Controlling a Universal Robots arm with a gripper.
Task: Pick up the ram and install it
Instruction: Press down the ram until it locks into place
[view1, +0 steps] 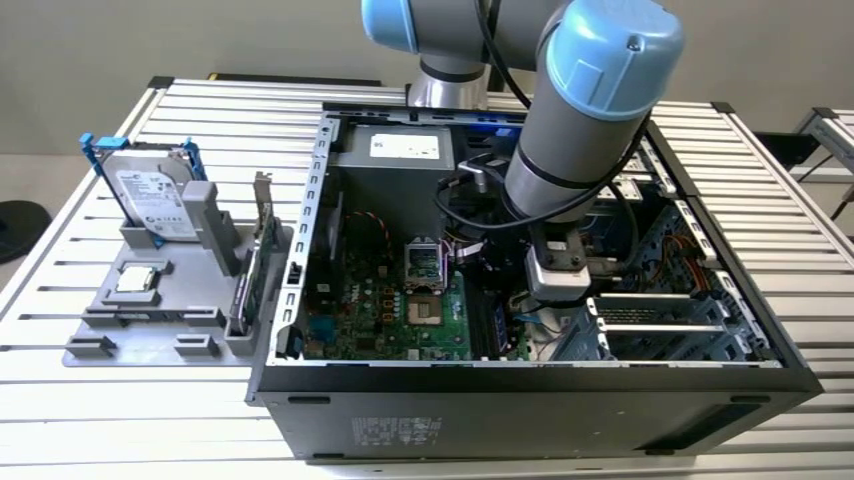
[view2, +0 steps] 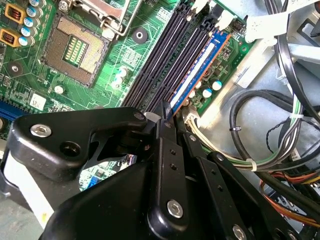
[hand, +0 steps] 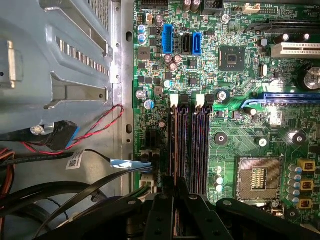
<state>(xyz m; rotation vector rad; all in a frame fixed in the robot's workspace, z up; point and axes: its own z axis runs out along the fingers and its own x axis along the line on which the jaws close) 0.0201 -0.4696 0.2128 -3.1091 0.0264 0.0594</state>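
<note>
The ram (view2: 197, 70) is a thin stick with a blue label along its side. It stands on edge in the outermost memory slot of the green motherboard (view2: 150, 55), on the cable side. My gripper (view2: 170, 117) is inside the open computer case (view1: 314, 200), with its black fingers (view2: 164, 112) closed around the near end of the ram. In the first wrist view the ram (hand: 174, 145) appears edge-on, running from the white slot latch (hand: 174, 100) down into the gripper (hand: 175, 186). In the exterior view the gripper (view1: 554, 300) hangs low over the board.
The bare CPU socket (view2: 75, 50) lies beside the empty memory slots (view2: 165, 55). Bundled cables (view2: 260, 125) and a metal drive cage (view1: 654, 320) crowd the other side. On the exterior view's left, a grey fixture (view1: 147, 320) holds a hard drive (view1: 147, 195) and a bracketed card (view1: 260, 250).
</note>
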